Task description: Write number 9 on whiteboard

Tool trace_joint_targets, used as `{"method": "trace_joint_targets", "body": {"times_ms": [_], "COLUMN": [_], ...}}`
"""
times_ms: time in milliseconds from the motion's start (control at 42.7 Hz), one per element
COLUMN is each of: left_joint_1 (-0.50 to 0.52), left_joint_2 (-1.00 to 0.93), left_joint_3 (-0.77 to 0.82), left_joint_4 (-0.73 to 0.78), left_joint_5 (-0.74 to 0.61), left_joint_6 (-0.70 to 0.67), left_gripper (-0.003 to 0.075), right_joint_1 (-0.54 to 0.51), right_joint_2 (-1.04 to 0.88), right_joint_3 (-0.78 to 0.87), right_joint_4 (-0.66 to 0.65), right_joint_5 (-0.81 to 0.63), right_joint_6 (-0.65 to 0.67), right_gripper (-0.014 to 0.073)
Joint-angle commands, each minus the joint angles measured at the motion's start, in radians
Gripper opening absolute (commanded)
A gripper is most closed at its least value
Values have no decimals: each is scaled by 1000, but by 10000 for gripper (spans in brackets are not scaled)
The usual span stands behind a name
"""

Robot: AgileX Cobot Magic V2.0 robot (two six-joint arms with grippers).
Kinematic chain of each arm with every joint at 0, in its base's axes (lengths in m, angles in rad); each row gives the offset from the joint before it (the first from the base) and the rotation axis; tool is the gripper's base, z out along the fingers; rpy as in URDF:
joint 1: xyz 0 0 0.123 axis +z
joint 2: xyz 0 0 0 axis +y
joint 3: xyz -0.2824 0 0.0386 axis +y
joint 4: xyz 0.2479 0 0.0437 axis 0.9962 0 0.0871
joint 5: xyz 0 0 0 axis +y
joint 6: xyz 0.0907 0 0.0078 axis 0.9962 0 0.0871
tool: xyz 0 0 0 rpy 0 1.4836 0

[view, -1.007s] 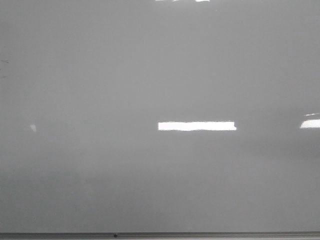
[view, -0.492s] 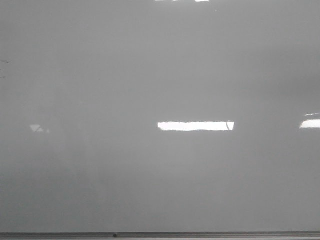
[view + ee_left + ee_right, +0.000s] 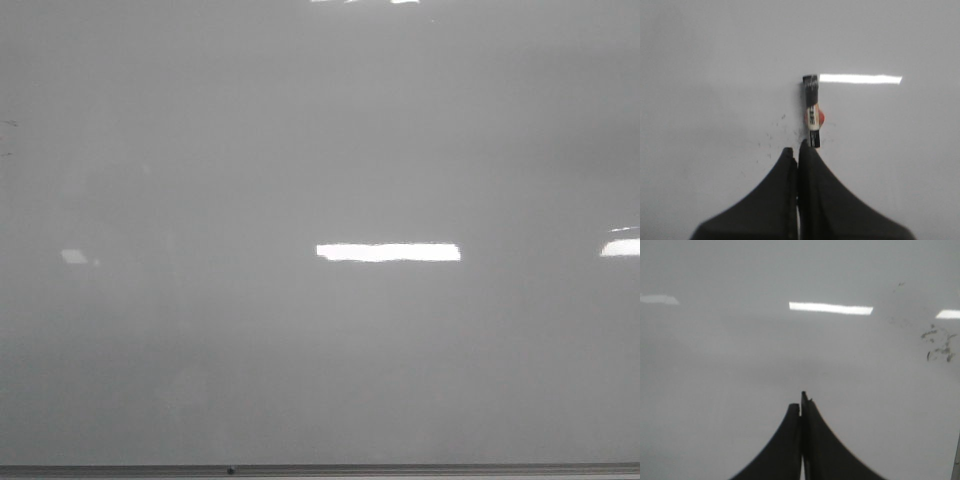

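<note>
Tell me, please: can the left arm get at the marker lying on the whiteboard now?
Probably yes. In the left wrist view the marker lies on the whiteboard just beyond the left gripper, with nothing between them. But the fingers look closed together, so they would need to open first.

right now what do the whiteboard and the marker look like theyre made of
The whiteboard looks like glossy coated board, since it mirrors the ceiling lights sharply. The marker looks like smooth plastic with a printed label, though blur leaves that open.
</note>
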Motion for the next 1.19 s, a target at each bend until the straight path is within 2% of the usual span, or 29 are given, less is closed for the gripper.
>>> {"method": "trace_joint_targets", "body": {"times_ms": [0, 305, 375, 492, 539, 562, 609, 703, 726, 773, 843, 1171], "left_joint_1": [-6, -6, -6, -6, -6, -6, -6, -6, -6, -6, -6, -27], "left_joint_2": [62, 160, 181, 212, 230, 238, 257, 299, 312, 338, 382, 650], "left_joint_3": [-35, -35, -35, -35, -35, -35, -35, -35, -36, -45, -62, -173], "left_joint_4": [-7, -7, -7, -5, -3, -3, -3, -1, -1, -1, -10, -50], "left_joint_5": [-42, -27, -29, -29, -33, -37, -50, -108, -123, -141, -146, -160], "left_joint_6": [-10, -10, -10, -2, 4, 9, 28, 30, 30, 30, 30, 34], "left_gripper": [-19, -19, -19, -10, 15, 36, 104, 318, 393, 487, 532, 503], "right_joint_1": [-5, -5, -5, -5, -5, -5, -5, -5, -5, -5, -5, -5], "right_joint_2": [53, 141, 152, 158, 158, 158, 158, 158, 158, 158, 158, 158], "right_joint_3": [-31, -28, -28, -28, -28, -28, -28, -28, -28, -28, -28, -28], "right_joint_4": [2, 1, 1, 1, 1, 1, 1, 1, 1, 1, 1, 1], "right_joint_5": [-42, -14, -13, -8, -6, -6, -6, -6, -6, -6, -7, -9], "right_joint_6": [-1, -17, -18, -26, -26, -26, -26, -26, -26, -26, -26, -26], "right_gripper": [-69, -58, -3, 204, 330, 365, 490, 608, 615, 614, 615, 615]}}
